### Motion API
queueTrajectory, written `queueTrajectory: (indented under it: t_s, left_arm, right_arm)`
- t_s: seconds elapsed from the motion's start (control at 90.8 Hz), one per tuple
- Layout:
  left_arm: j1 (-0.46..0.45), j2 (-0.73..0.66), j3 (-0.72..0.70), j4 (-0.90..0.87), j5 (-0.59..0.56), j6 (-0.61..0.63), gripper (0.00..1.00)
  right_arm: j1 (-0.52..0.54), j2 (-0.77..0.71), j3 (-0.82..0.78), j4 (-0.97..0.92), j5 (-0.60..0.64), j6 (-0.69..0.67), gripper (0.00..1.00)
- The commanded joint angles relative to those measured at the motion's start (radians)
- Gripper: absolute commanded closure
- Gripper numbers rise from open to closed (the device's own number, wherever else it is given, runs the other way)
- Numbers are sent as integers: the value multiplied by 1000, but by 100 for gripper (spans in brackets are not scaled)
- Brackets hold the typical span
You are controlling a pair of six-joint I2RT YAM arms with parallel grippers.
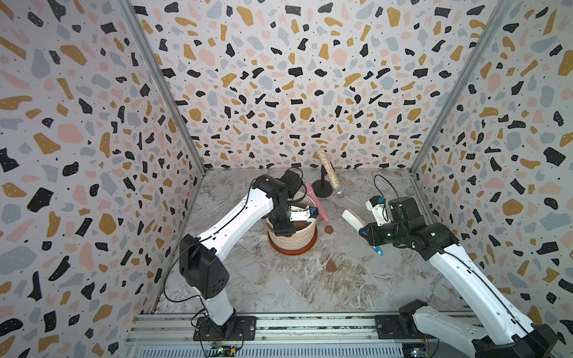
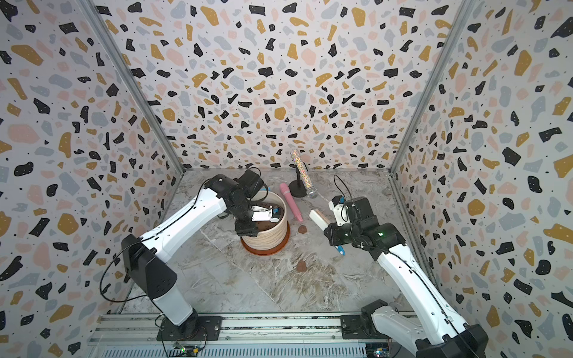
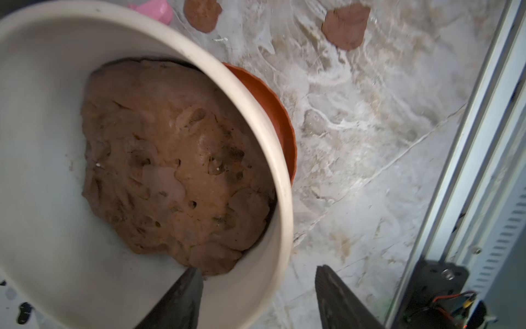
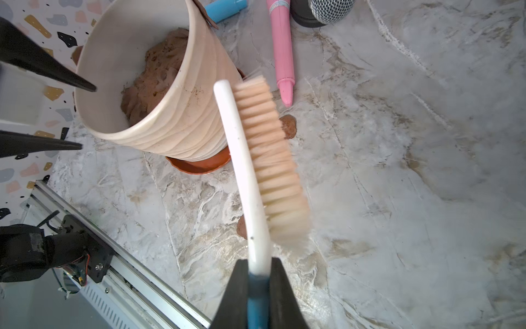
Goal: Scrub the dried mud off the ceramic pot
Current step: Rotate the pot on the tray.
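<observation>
One pot [image 1: 293, 238], standing on one saucer [image 1: 294, 251], with one mound of soil [image 3: 170, 159] inside it. Two mud patches lie on the counter [image 1: 279, 288], one [image 1: 329, 229] close beside the pot and one [image 1: 331, 266] nearer the front; a third may be stuck to the pot's far wall, but only a brown sliver of it shows. One brush [image 4: 256, 159]. One pink stick [image 2: 291, 201]. One blue tube [image 4: 225, 8], mostly hidden behind the pot. One microphone [image 1: 330, 173] on one stand [image 1: 322, 187]. Two robot arms, each with one end effector: the left end effector [image 3: 257, 269] and the right end effector [image 4: 259, 265].
</observation>
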Motion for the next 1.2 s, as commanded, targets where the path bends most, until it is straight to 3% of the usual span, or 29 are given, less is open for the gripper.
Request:
queueTrajectory:
  t_s: [0.0, 0.154, 0.264, 0.396, 0.485, 0.65, 0.848, 1.189]
  left_arm:
    - [-2, 15, 28, -57, 6, 40, 37]
    - [-22, 31, 17, -63, -3, 50, 54]
    - [-34, 37, 2, -58, 0, 45, 61]
    - [-50, 47, -10, -64, 8, 21, 70]
    - [-59, 46, -9, -64, 28, -13, 81]
    - [-90, 23, -10, -67, 78, -73, 87]
    - [-143, 5, -26, -61, 109, -148, 100]
    - [-177, -41, 57, -70, 42, -287, 100]
  right_arm:
    - [-7, -34, 11, 0, -39, 13, 100]
    - [-15, -31, 10, 2, -54, 8, 100]
    - [-19, -23, 11, 1, -48, 3, 100]
    - [-21, -23, 8, -4, 11, -20, 100]
    - [-22, -26, 11, -3, 47, -47, 100]
    - [-21, -26, 28, -6, 85, -115, 100]
    - [-22, -25, 34, -6, 109, -152, 100]
    - [-22, -27, 22, -4, 112, -167, 100]
